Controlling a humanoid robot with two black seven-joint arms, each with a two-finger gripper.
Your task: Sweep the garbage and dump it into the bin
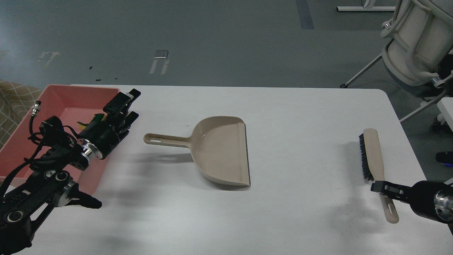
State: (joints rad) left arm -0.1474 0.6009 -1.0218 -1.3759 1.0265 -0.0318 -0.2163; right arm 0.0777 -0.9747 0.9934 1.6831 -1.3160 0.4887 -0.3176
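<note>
The pink bin (67,97) stands at the table's left edge. In it the yellow and green sponge (85,124) shows only partly behind my left arm. The white bread-like slice is hidden. My left gripper (133,105) is open and empty over the bin's right wall, left of the handle of the beige dustpan (219,152). The dustpan lies flat and empty in the middle of the table. My right gripper (379,186) is shut on the handle of the beige brush (373,152), which lies at the right with its black bristles facing left.
The white table (300,117) ends close to the right of the brush and just behind the bin. A white chair (414,42) stands off the table's far right corner. Patterned fabric (14,102) lies left of the bin.
</note>
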